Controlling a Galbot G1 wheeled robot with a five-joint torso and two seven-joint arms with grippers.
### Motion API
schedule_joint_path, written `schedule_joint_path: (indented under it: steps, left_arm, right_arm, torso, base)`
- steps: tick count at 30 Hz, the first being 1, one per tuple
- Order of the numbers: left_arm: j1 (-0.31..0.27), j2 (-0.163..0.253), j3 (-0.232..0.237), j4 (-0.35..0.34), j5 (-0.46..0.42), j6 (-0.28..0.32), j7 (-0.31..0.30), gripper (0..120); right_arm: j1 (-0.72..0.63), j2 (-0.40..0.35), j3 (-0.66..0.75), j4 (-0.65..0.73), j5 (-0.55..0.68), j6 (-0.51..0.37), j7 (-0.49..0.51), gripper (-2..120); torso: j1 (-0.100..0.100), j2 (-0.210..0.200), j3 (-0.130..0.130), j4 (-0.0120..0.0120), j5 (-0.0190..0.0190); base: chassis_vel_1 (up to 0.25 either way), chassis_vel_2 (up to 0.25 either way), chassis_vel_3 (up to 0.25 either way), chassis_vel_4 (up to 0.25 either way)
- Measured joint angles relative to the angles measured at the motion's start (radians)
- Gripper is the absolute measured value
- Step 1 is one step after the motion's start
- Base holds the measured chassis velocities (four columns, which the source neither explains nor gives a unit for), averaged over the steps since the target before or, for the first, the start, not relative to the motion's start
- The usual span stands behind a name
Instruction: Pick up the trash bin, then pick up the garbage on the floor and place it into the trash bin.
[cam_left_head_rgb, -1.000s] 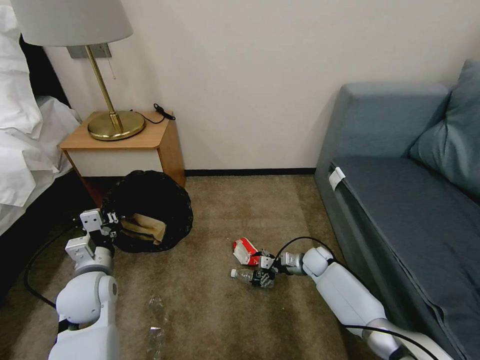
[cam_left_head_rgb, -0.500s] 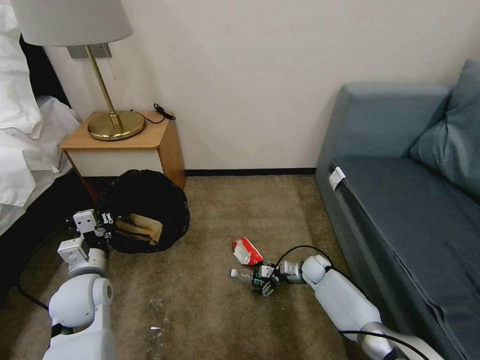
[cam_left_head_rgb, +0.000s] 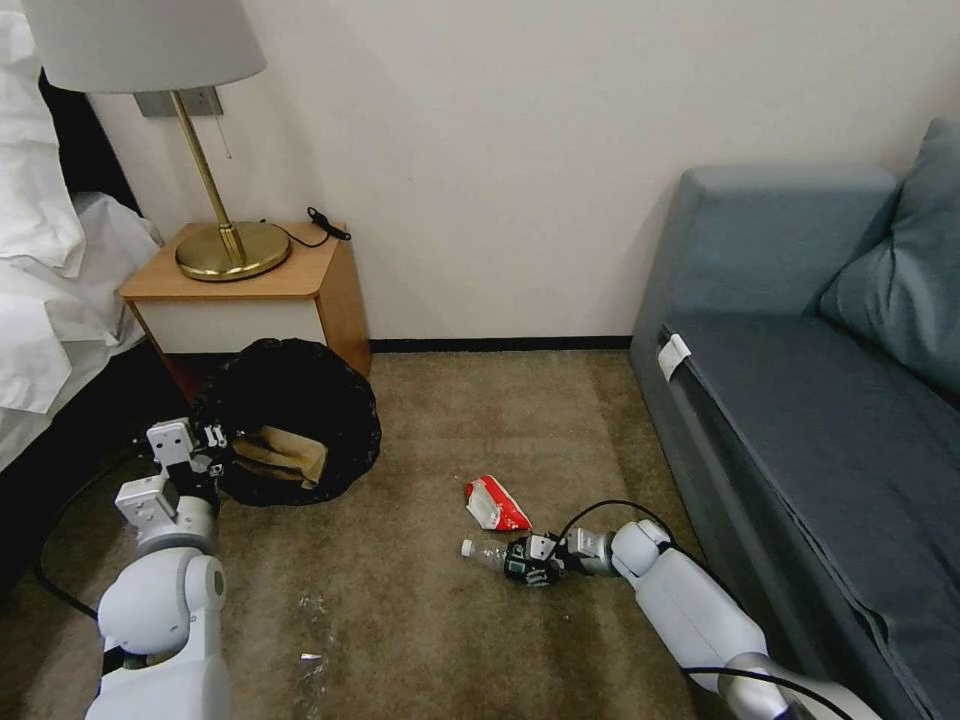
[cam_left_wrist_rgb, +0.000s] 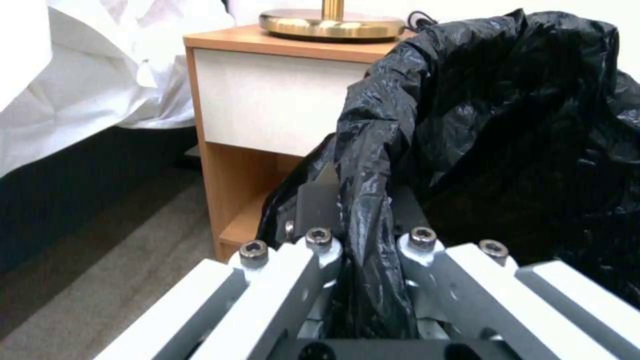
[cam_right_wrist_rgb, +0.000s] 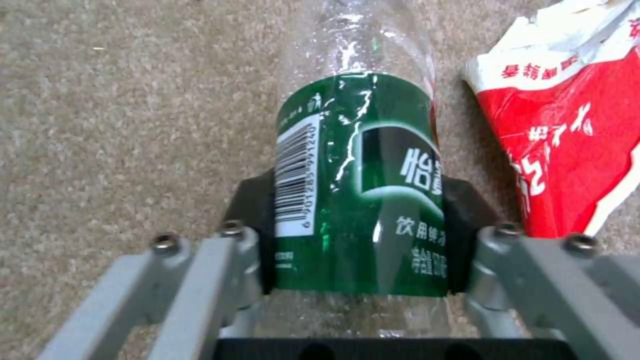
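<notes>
While the left gripper (cam_left_head_rgb: 205, 440) pinches the rim of the round bin lined with crinkled black plastic (cam_left_head_rgb: 290, 420) beside the nightstand, the right gripper (cam_left_head_rgb: 525, 562) closes its jaws on the small clear green-labelled bottle (cam_right_wrist_rgb: 360, 185) on the carpet. Judging by this, the bottle pickup is in hand; next comes lifting it and carrying it to the bin.

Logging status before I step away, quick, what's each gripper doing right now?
Left gripper: shut on the trash bin, pinching its bag-lined rim.
Right gripper: closing on the bottle, down on the carpet.
</notes>
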Motion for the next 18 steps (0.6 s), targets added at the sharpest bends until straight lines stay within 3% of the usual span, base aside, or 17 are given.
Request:
schedule_joint_path:
  steps: [7,14,18]
  left_arm:
    - [-0.007,0.0,0.011,0.008,0.005,0.001,0.0,4]
    - [-0.01,0.0,0.017,0.013,0.007,0.003,-0.002,4]
    - [-0.012,-0.003,0.018,0.023,0.006,0.003,-0.004,4]
  right_arm:
    - [-0.001,-0.003,0.009,0.003,0.013,-0.001,-0.001,23]
    - [0.0,-0.005,0.026,0.034,0.084,-0.01,0.01,22]
    - [0.013,-0.003,0.055,0.107,0.309,-0.027,0.053,22]
  torso:
    - [0.0,0.0,0.0,0.0,0.0]
    - [0.0,0.0,0.0,0.0,0.0]
    - [0.0,0.0,0.0,-0.0001,0.0]
  base:
    - [0.0,0.0,0.0,0.0]
    - [0.0,0.0,0.0,0.0]
    - [0.0,0.0,0.0,0.0]
